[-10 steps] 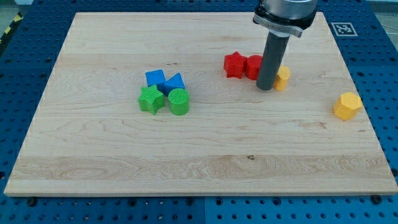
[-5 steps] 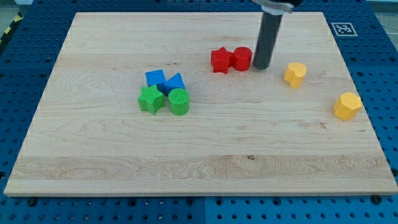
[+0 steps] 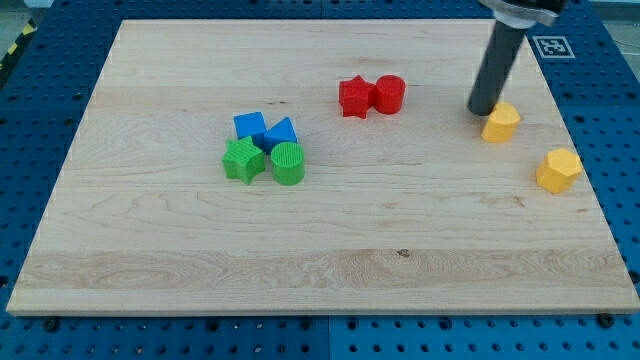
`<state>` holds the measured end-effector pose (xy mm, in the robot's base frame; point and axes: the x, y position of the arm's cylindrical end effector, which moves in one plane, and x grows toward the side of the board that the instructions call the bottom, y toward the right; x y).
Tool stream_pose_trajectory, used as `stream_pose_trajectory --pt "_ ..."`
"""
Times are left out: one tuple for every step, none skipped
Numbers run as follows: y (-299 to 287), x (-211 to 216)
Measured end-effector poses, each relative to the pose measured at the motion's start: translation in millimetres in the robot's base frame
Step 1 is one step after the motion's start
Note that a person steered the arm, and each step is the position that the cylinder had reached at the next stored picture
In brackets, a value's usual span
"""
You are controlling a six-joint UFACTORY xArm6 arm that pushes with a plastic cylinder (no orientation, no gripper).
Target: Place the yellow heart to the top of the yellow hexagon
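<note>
**Our tip parked right by the yellow heart**

Biggest thing first: the wooden bench (image 3: 320, 250) fills nearly the whole view, on a blue pegboard (image 3: 30, 120). There's a marker tag (image 3: 548, 46) in its top right corner.

Our rod (image 3: 497, 62) comes down from the view's top right, and my tip (image 3: 483, 110) sits on the bench just at the upper left of the yellow heart (image 3: 501, 123), touching or nearly so, can't quite tell. No end effector on this rig, just the rod, so nothing to spread or pinch.

The yellow hexagon (image 3: 558, 170) is below and right of the heart, near but apart.

Around the top middle we've got a red star (image 3: 354, 96) touching a red cylinder (image 3: 390, 93).

Left of centre sits a tight clump: blue cube (image 3: 249, 126), blue triangle (image 3: 281, 132), green star (image 3: 243, 159), green cylinder (image 3: 288, 163).
</note>
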<state>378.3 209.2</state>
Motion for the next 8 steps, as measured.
stream_pose_trajectory --pt "3 7" --pt "-17 11" --pt "-18 16" --pt "13 22" --pt "35 26" --pt "22 28" --pt "-2 28" --pt "-4 39"
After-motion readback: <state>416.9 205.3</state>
